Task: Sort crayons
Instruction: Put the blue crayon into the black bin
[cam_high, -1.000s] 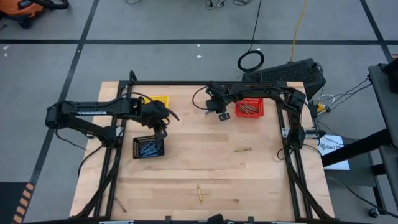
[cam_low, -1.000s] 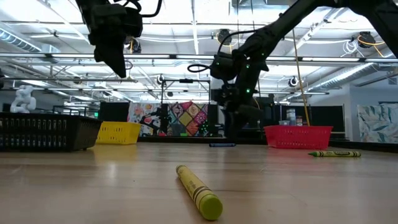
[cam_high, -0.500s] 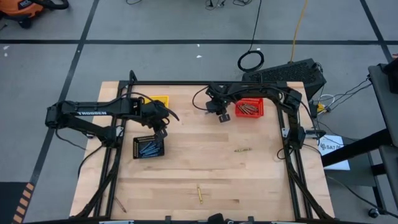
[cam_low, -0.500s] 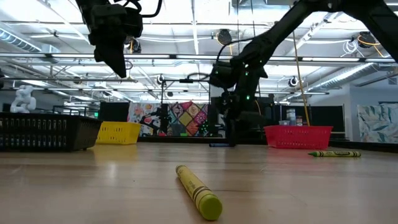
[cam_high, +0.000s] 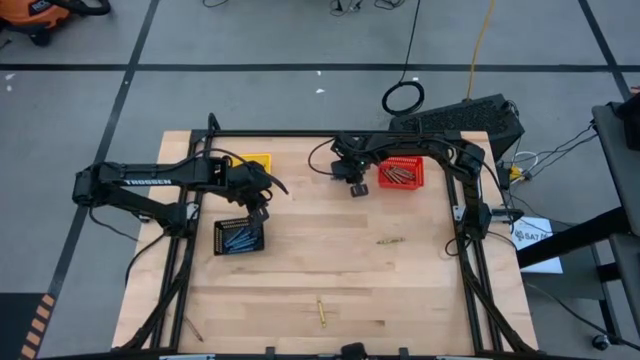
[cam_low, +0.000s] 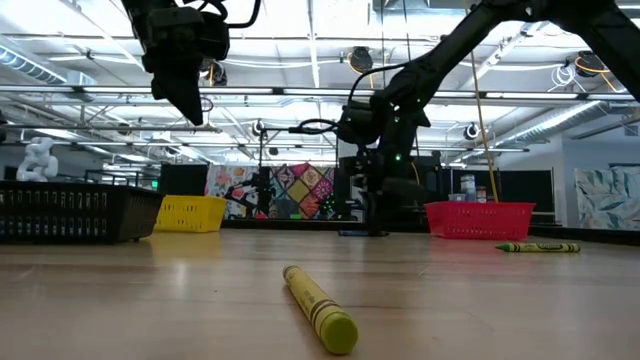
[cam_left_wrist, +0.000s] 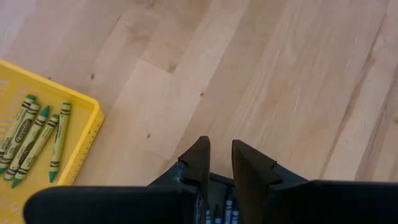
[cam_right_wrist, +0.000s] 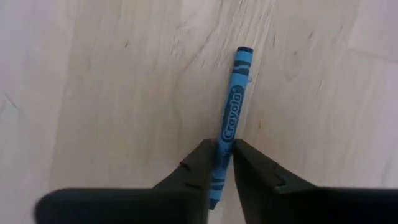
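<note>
Crayon (cam_right_wrist: 229, 124): blue, paper-wrapped, pinched by right gripper (cam_right_wrist: 224, 163).

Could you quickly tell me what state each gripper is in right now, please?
Left gripper: fingers slightly apart, holding nothing, above the black basket.
Right gripper: shut on the blue crayon lying on the table.

Lower end of the blue crayon (cam_right_wrist: 229, 134) visible between the right gripper's (cam_right_wrist: 224, 160) jaws.

Bare tabletop (cam_high: 330, 260) between 3 baskets
</note>
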